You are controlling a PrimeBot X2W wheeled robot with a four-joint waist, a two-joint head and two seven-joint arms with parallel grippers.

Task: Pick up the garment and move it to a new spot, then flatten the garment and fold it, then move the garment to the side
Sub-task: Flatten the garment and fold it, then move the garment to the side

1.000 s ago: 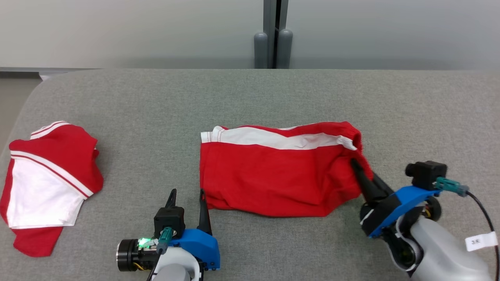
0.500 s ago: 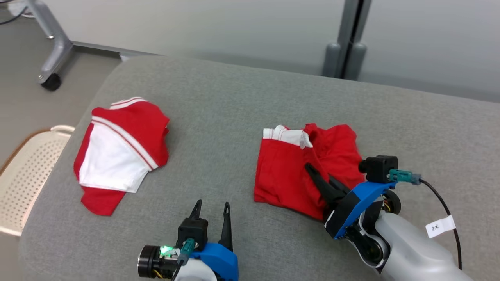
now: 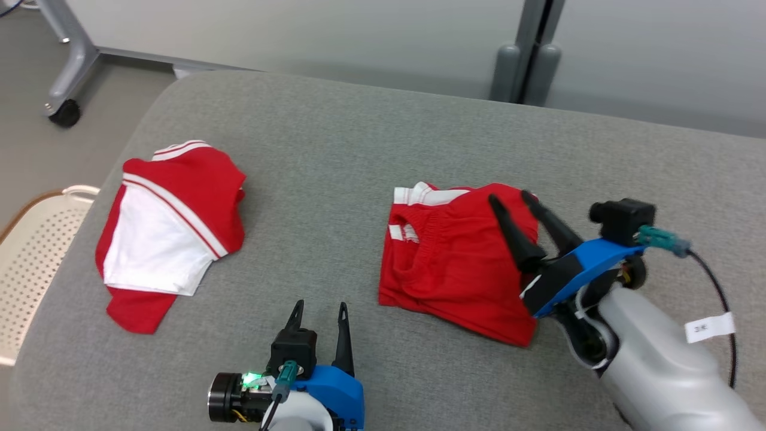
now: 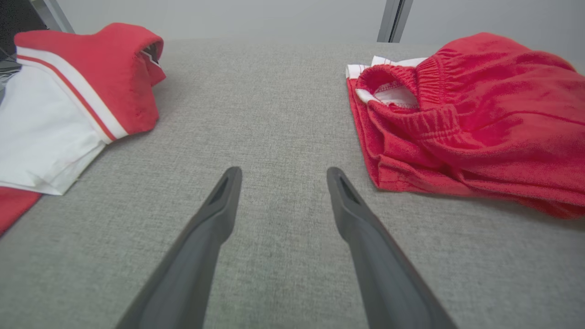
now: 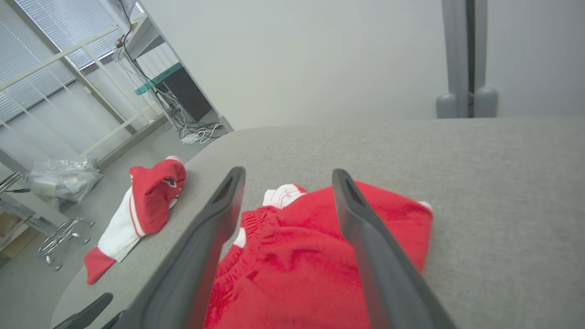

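Note:
The garment point(image 3: 455, 263), red shorts with white trim, lies folded over on itself in the middle of the grey table point(image 3: 335, 149). My right gripper point(image 3: 510, 196) hovers over its right half, open, with nothing between the fingers. In the right wrist view that gripper point(image 5: 288, 172) points across the red cloth point(image 5: 297, 260) below it. My left gripper point(image 3: 320, 305) stands open near the front edge, left of the shorts and apart from them. The left wrist view has this gripper point(image 4: 283, 172) above bare table, with the shorts point(image 4: 480, 114) to its right.
A folded red and white shirt point(image 3: 167, 227) lies at the table's left end. A white perforated basket point(image 3: 30, 257) stands on the floor beyond that end. A wheeled metal leg point(image 3: 63, 90) and a grey post point(image 3: 526, 66) stand behind the table.
The right gripper carried the shorts' right end over to the left, folding them in half, then opened and let go. The head camera has turned left. The left gripper stayed open.

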